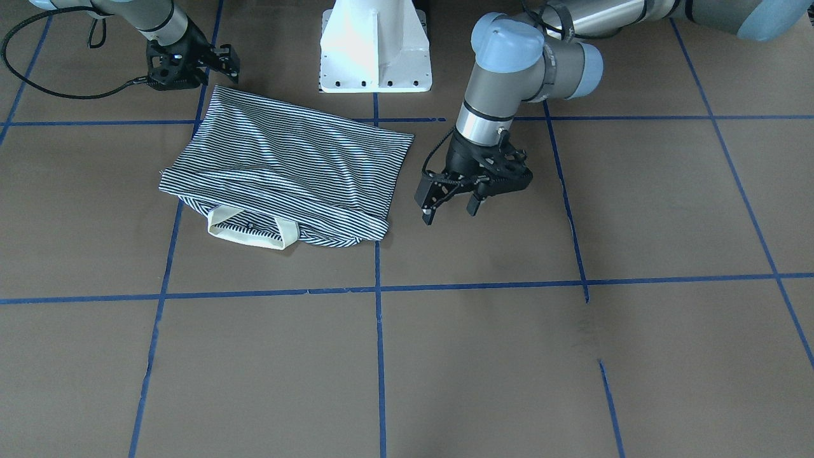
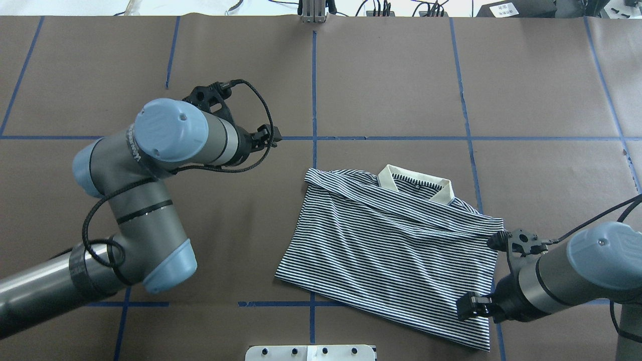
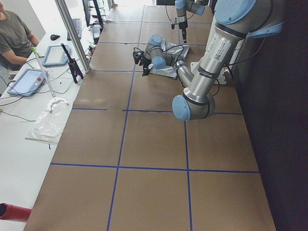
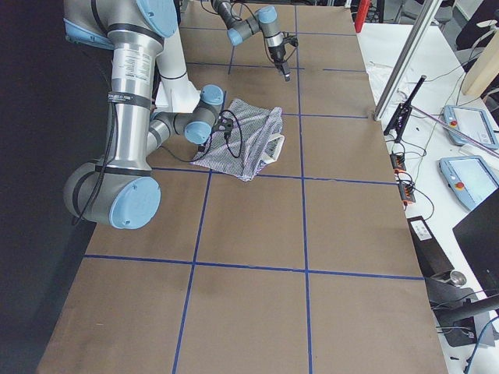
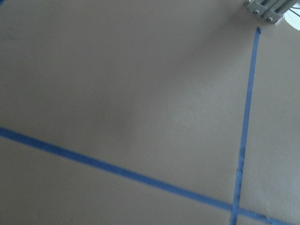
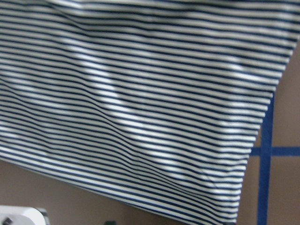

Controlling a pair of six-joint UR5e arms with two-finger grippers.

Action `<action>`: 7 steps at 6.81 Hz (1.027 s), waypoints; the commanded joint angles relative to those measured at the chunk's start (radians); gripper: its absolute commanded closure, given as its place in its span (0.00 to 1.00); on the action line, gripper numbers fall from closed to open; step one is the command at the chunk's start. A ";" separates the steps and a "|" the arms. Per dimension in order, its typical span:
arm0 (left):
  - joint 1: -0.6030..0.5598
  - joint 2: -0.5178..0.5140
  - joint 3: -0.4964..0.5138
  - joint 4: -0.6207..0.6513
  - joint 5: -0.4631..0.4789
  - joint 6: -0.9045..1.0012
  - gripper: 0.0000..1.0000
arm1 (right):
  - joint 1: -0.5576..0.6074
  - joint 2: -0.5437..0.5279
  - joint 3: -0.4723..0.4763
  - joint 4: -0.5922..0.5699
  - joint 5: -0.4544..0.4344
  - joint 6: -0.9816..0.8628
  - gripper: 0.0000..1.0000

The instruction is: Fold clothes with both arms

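A robotics lab: two robot arms point(image 1: 502, 89) at a table point(image 1: 668, 210) gridded with blue tape point(image 1: 379, 356), teach pendants point(image 3: 27, 82) and a seated operator point(image 3: 14, 34) alongside.

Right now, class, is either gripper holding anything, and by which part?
Nothing is held. The left gripper and right gripper are both open, neither gripping the polo shirt.

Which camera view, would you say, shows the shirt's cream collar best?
The overhead exterior view: the collar lies unobstructed, both wings and a button visible. The front-facing view shows it partly under the folded shirt. Exterior right shows it as a small pale strip; in exterior left it is too small to tell. The wrist views miss it.
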 commanded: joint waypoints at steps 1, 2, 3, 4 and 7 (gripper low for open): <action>0.196 0.023 -0.081 0.103 0.006 -0.291 0.03 | 0.147 0.078 -0.010 -0.001 -0.001 -0.009 0.00; 0.273 0.026 -0.075 0.109 0.033 -0.402 0.07 | 0.192 0.133 -0.022 -0.003 -0.003 -0.009 0.00; 0.310 0.012 -0.063 0.150 0.059 -0.432 0.08 | 0.206 0.161 -0.042 -0.004 -0.006 -0.009 0.00; 0.312 0.014 -0.049 0.151 0.064 -0.434 0.09 | 0.208 0.163 -0.043 -0.004 -0.006 -0.009 0.00; 0.312 -0.008 -0.009 0.148 0.095 -0.434 0.11 | 0.209 0.161 -0.046 -0.004 -0.006 -0.009 0.00</action>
